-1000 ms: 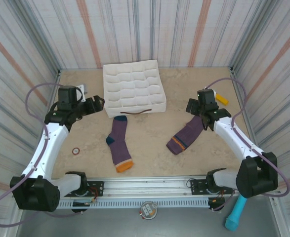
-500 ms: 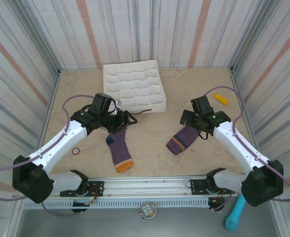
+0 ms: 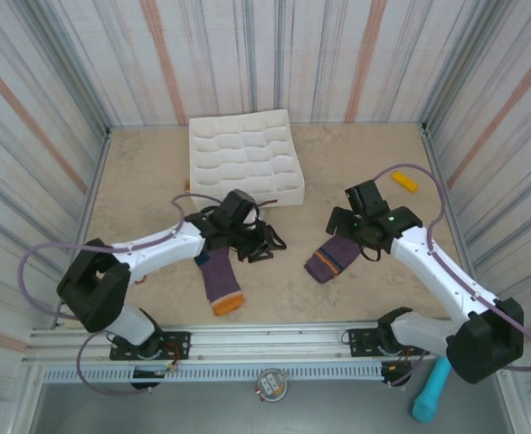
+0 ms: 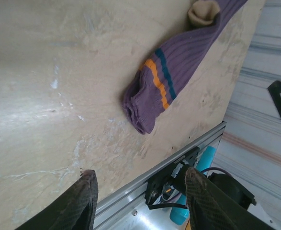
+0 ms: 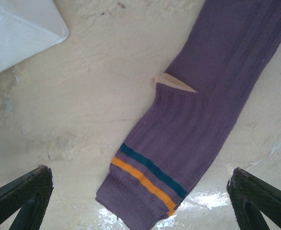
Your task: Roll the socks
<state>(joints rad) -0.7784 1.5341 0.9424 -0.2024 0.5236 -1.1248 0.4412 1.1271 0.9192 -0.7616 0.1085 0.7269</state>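
A white fabric tray of many small compartments [image 3: 247, 193] sits at the back of the beige stone-patterned tabletop [image 3: 147, 163]. A small yellow block [image 3: 404, 181] lies near the striped right wall [image 3: 482, 99]. A teal cylindrical handle [image 3: 432, 389] lies outside the aluminium front rail [image 3: 265, 340].

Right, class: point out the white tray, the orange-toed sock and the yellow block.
white tray [image 3: 283, 192], top view, front wall
orange-toed sock [image 3: 220, 280], top view, purple foot
yellow block [image 3: 404, 181], top view, its middle
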